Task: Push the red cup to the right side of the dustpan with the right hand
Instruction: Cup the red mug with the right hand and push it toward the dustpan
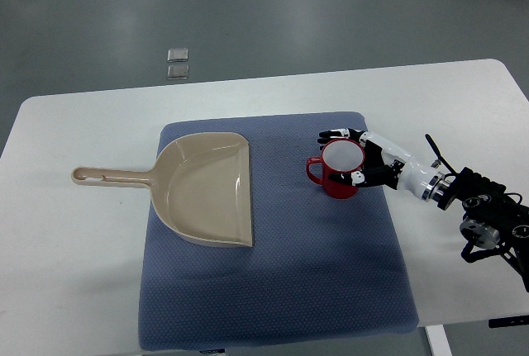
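A red cup (333, 176) with a white inside stands upright on the blue mat (273, 273), its handle pointing left. My right hand (357, 158) reaches in from the right edge and lies against the cup's right side, fingers curved around its rim on the far and near sides. The beige dustpan (207, 187) rests on the mat's left part, handle pointing left off the mat, with its open edge facing the cup. A gap of mat separates the cup from the dustpan.
The mat lies on a white table (74, 290). Two small clear blocks (178, 63) sit on the grey floor beyond the table's far edge. The right arm's forearm (488, 211) hangs over the table's right edge.
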Tool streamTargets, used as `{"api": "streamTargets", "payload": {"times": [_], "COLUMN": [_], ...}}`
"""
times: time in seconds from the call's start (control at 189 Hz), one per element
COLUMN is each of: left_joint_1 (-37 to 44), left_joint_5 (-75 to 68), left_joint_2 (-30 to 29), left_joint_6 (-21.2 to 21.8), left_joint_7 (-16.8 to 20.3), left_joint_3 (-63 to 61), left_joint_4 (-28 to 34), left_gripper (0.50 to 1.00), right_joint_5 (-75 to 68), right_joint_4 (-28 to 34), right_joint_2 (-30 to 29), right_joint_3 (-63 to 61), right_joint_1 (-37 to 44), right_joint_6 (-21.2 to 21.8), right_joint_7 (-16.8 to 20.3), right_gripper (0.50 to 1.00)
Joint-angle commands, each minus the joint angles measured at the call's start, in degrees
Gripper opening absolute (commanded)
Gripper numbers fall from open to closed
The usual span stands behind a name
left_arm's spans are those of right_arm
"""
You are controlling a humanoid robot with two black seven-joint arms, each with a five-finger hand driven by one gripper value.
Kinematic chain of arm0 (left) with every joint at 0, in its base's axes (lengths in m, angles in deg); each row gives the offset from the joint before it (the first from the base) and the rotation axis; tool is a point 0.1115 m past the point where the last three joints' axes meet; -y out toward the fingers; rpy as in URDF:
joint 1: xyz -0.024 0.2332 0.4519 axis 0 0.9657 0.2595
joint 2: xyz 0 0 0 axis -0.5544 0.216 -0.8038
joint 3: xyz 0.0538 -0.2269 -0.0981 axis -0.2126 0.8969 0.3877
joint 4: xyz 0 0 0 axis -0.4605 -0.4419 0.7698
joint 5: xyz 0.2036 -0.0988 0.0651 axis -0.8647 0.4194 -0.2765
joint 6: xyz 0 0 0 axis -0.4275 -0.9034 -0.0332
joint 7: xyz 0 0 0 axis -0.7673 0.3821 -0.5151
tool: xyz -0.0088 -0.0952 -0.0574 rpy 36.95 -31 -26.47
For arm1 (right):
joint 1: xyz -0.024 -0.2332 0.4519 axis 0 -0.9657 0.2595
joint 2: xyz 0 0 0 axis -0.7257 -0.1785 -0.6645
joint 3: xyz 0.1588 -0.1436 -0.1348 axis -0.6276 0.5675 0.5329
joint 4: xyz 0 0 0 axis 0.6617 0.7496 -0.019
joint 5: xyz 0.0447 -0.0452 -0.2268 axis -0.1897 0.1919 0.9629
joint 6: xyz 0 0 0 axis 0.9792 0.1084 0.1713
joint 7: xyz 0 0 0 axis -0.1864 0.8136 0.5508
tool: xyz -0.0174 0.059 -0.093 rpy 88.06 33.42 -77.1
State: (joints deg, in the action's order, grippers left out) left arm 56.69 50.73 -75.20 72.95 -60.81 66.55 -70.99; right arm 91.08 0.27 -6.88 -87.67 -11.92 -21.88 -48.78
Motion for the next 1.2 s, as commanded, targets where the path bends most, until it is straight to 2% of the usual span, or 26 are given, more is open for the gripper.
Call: {"api": "streamTargets", "payload": {"times": [0.0,0.9,1.197], "left_joint_1": [-0.01,-0.01,-0.01], "left_joint_5": [0.0,0.0,0.0], "left_joint_2": [0.0,0.0,0.0], "left_joint_6": [-0.01,-0.01,-0.01], "left_joint_7": [0.0,0.0,0.0], "left_joint_3": [0.0,0.0,0.0], "left_joint_4": [0.0,0.0,0.0], "left_gripper": [1.0,1.0,1.0], "right_joint_5": [0.01,0.01,0.01], "right_joint_4": [0.0,0.18,0.27], "right_joint_2": [-0.43,-4.92,-7.46], "right_joint_3": [-0.08,-0.08,0.01], "right_joint_1": [-0.01,0.17,0.35], "right_joint_6": [-0.15,-2.44,-5.34], "right_joint_7": [0.0,0.0,0.0], "right_gripper": [0.823,0.795,0.795]}}
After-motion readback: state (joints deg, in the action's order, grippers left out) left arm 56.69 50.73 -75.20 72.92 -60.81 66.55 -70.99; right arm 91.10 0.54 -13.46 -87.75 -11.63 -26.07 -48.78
